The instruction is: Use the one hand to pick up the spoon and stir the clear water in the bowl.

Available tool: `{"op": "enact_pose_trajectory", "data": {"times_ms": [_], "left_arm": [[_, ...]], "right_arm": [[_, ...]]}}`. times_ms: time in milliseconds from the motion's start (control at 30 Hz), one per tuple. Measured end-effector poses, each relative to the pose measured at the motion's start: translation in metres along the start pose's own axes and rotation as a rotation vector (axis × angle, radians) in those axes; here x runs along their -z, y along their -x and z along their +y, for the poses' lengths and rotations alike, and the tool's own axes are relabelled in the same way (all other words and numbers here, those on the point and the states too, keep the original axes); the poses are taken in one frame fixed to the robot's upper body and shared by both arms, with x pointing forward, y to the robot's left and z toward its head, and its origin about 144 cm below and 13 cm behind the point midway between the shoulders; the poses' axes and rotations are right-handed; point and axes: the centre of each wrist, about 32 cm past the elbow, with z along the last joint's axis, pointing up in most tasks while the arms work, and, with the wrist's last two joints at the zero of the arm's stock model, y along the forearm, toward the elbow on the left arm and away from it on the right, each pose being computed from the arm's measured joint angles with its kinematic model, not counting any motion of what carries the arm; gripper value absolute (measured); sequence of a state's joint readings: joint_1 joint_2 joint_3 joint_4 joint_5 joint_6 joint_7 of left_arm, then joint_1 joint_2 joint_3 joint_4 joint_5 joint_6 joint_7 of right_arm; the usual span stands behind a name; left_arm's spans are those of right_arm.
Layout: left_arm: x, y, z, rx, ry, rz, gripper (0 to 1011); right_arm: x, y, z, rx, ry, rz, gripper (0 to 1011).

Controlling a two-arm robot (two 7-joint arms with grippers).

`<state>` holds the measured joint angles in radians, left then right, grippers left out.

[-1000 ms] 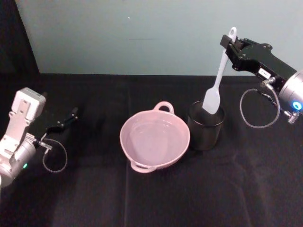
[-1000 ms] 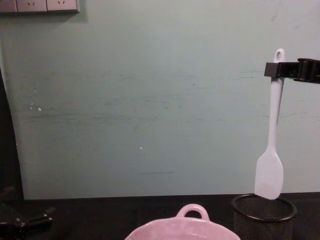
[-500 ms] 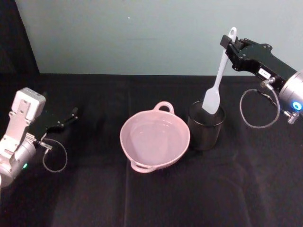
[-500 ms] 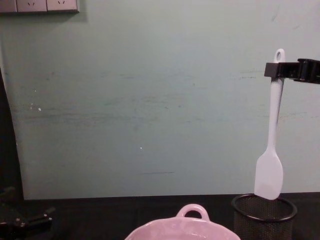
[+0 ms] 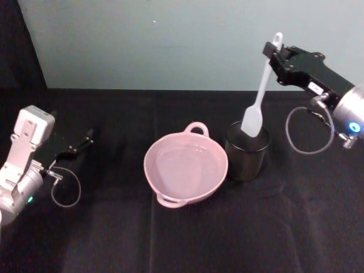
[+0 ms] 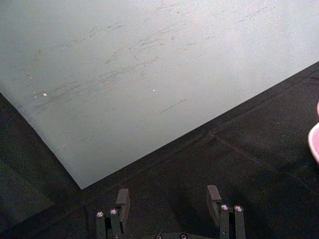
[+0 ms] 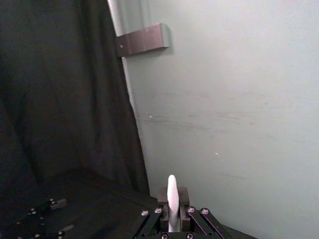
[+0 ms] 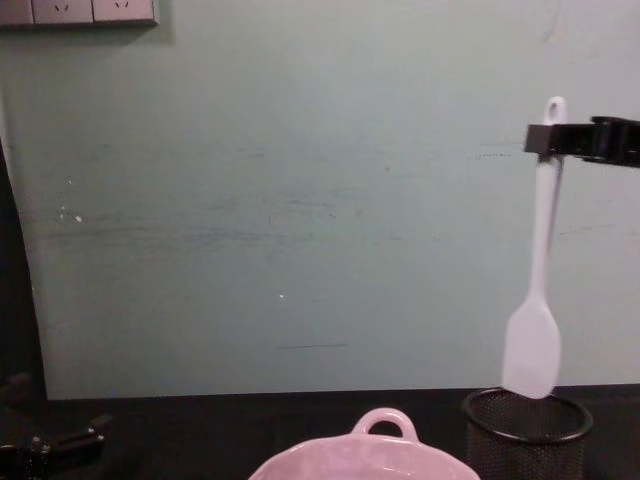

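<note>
right gripper (image 5: 272, 54) clamps the spoon (image 5: 259, 96) near its top, rest dangling below, head at the cup (image 5: 247, 156) rim; left gripper (image 5: 85, 138) parked at the table (image 5: 227, 239) left edge, fingers apart

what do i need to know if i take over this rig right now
The right hand is shut on the spoon near its handle end, above the mesh cup; the spoon head hangs about at the cup's rim.
The left hand is open, parked low at the left.
The bowl with clear water sits beside the cup.
Done: spoon grasped. Left: move it over the bowl, stir.
</note>
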<state>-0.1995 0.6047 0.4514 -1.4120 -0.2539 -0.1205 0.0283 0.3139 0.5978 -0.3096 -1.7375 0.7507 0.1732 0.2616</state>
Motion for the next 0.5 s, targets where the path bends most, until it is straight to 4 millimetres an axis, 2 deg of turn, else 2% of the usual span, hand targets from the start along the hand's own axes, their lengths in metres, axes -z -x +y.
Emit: {"op": "enact_pose_trajectory", "data": {"times_ms": [333, 500], "left_arm": [[0.0, 0.0, 0.0, 0.0, 0.0, 0.0, 1011], [0.0, 0.0, 0.0, 0.0, 0.0, 0.0, 1011]], "right_arm": [[0.002, 0.033, 0.028, -0.136, -0.015, 0.008, 126], [0.017, 0.045, 0.043, -0.206, 0.009, 0.017, 126]]}}
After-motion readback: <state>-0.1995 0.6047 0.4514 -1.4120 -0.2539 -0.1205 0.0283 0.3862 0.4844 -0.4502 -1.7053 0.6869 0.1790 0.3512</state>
